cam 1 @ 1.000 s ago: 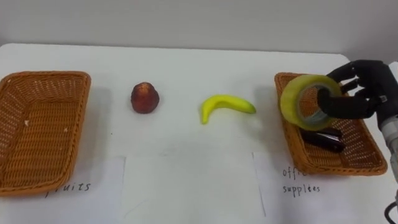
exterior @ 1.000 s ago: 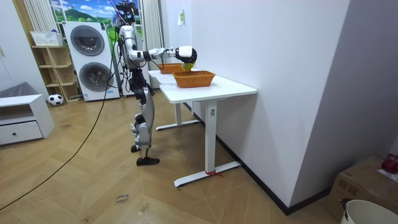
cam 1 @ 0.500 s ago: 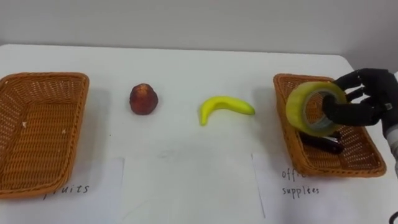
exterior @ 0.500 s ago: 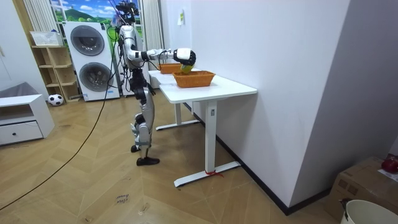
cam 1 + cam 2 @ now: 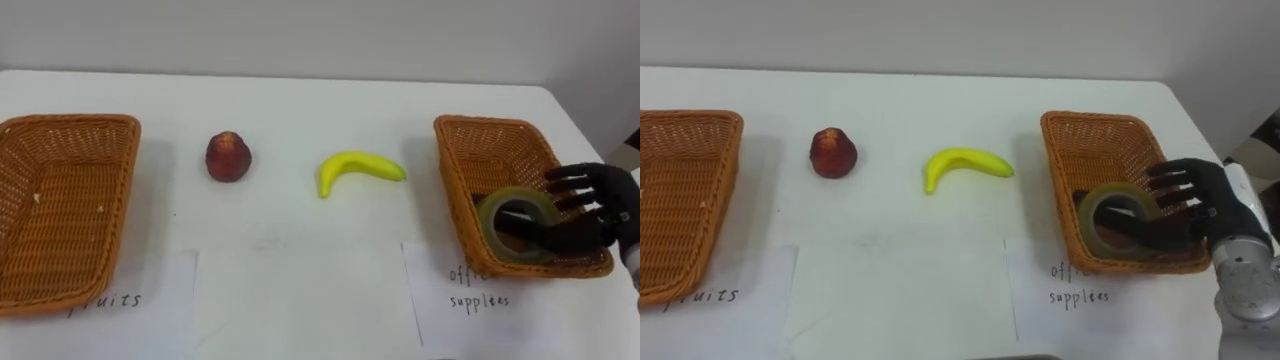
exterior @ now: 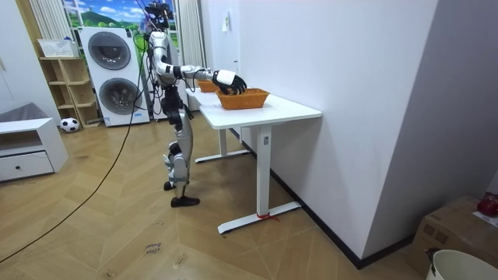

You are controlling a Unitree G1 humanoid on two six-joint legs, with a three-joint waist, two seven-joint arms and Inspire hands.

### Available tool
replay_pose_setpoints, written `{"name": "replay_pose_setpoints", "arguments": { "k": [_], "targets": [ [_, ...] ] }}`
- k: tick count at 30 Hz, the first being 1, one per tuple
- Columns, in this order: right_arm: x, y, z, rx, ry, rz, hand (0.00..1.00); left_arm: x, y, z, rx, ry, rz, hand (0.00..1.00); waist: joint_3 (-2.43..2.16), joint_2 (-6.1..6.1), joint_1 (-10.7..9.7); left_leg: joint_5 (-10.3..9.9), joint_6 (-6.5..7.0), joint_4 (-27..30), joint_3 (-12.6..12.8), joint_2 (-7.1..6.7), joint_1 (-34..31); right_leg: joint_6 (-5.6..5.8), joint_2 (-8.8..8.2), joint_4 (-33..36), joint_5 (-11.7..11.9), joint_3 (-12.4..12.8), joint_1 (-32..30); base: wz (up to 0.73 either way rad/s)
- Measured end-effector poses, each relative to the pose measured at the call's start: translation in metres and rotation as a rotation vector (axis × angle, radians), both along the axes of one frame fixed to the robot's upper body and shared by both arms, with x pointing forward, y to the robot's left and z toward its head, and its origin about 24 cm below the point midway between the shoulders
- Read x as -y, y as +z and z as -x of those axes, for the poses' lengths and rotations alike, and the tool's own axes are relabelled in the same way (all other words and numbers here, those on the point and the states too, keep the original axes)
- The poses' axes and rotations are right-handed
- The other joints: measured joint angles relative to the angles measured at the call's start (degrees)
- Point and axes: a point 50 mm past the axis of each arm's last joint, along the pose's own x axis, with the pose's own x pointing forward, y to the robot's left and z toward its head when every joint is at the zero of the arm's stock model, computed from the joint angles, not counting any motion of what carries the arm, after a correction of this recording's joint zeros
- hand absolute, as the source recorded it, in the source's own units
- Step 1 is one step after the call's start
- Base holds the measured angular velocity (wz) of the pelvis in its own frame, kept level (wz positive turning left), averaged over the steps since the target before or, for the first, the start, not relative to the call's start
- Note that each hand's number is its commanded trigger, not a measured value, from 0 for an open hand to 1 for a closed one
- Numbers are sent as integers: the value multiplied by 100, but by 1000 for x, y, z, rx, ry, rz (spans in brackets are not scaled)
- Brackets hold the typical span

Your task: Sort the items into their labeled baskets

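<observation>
The likeliest trouble from here is the thumb dragging the tape roll [image 5: 515, 225] back up as the right hand [image 5: 592, 212] is lifting away, since the thumb is reaching across the roll's right rim into its hole. A sideways pull could also be shoving the office-supplies basket [image 5: 452, 185], which is sitting close to the right edge of the table [image 5: 300, 60] at the right of the frame. A smaller risk (the roll is leaning rather than lying flat) is the tape tipping against the basket's near wall once let go. The roll is resting inside the basket, in its lower half, at the lower right of the picture. The hand is hovering just to its right over the basket's near right corner. Its fingers [image 5: 566, 186] are spreading out straight, clear of the roll's outer face, so I am judging the grasp as only now releasing, with the thumb still inside the tape roll. Toward the middle of the frame the banana [image 5: 360, 170] and, left of it, the red fruit [image 5: 228, 157] are lying on the bare table, well apart from the fruit basket [image 5: 70, 122] at the far left.
</observation>
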Motion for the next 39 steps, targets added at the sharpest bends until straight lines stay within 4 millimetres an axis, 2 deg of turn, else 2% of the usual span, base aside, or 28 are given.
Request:
{"name": "replay_pose_setpoints", "arguments": {
  "k": [5, 20, 28, 33, 39],
  "targets": [
    [0, 0, 0, 0, 2, 4, 0, -1, 1, -3, 14, -5, -4, 0, -8, -15, 56, -1, -1, -1, -1, 0, -15, 0, -1, 3, 0, -13, -13, 0],
    [0, 1, 0, 3, 5, 6, 0, -1, 4, -6, 33, -10, -11, 0, -1, 41, 54, -2, 0, 1, -1, 1, 6, 0, -2, 11, 0, -23, 8, 0],
    [-1, 1, -1, 8, 6, 1, 0, -2, 5, -7, 43, -7, -34, 0, -5, 30, 48, -2, 0, 0, -1, 0, 9, 0, -2, 10, 0, -19, 11, 0],
    [-3, 7, -3, 33, 18, 11, 0, -2, 6, -10, 55, -4, -41, 0, -5, 35, 55, -2, 0, 0, -1, 0, 9, 0, -2, 13, 0, -16, 8, 0],
    [-10, 30, -13, 126, 54, 34, 0, -2, 4, -7, 44, 6, -35, 0, -17, 88, 40, -2, 0, 1, 9, 0, 9, 0, -2, 24, 0, -3, -3, 0]
  ]
}}
